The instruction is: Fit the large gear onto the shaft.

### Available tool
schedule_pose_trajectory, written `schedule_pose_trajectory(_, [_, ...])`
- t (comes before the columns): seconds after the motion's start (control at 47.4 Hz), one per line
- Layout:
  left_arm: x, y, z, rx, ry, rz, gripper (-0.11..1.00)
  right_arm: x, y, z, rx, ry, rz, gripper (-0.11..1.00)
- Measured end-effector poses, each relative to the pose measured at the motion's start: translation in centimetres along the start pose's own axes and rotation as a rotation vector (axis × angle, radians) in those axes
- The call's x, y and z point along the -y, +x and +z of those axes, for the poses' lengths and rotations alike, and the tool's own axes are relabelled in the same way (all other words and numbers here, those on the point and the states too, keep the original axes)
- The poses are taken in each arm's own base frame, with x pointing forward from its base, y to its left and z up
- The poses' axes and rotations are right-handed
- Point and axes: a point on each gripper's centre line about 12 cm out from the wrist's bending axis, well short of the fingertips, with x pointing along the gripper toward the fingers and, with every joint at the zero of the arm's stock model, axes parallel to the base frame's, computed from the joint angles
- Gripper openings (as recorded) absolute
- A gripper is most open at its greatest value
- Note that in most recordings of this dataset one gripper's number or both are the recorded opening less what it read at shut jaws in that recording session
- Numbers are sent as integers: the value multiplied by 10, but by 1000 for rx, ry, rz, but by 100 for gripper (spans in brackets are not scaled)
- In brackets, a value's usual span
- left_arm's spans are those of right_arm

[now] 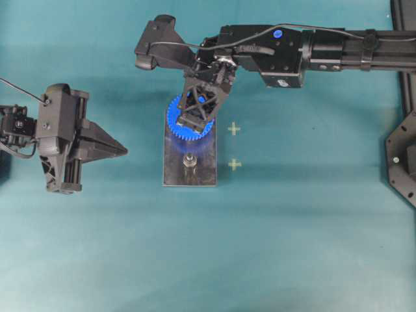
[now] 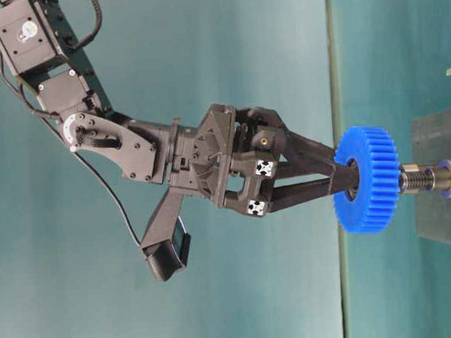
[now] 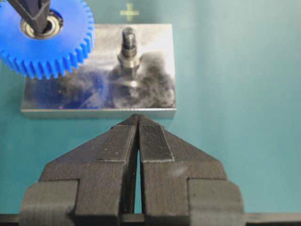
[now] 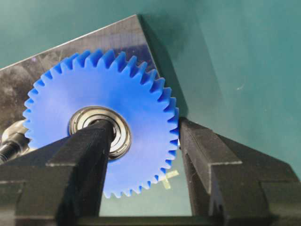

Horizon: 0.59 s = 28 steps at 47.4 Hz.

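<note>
Large gear held above the grey block, my right fingers either side of its rim.

My right gripper [image 4: 143, 157] reaches down over the large gear [image 4: 101, 122]: one finger lies across the bearing hub [image 4: 99, 130], the other stands against the teeth at the gear's 3 o'clock, so the jaws are part-open, holding the gear. The gear is held over the far end of the grey block [image 1: 189, 156], at 12 o'clock from the bare shaft [image 1: 190, 161]. My left gripper [image 3: 138, 123] is closed on nothing, at the block's 9 o'clock seen from overhead, apart from it.
</note>
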Motion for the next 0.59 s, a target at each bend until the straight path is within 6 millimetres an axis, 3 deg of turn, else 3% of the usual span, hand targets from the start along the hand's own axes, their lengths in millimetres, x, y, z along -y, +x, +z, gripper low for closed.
schedule_pose_trajectory(0.232, [0, 0, 0, 0, -2, 0, 0, 11, 1, 3, 0, 20, -11, 64])
schedule_pose_trajectory(0.591, [0, 0, 0, 0, -2, 0, 0, 11, 0, 3, -8, 18, -12, 64])
